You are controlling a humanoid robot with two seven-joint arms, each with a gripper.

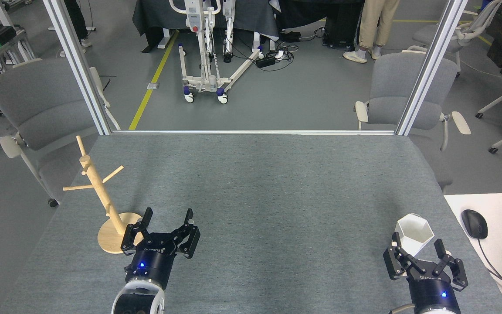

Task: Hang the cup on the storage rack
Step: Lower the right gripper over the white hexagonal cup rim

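Head view — one cup, one storage rack, two grippers, fingers spread, empty.

Two robot arms: each ends in a black gripper, left and right, with linked black fingers on a black cylindrical wrist bearing a small blue light and faint lettering, joined to white-shelled segments.
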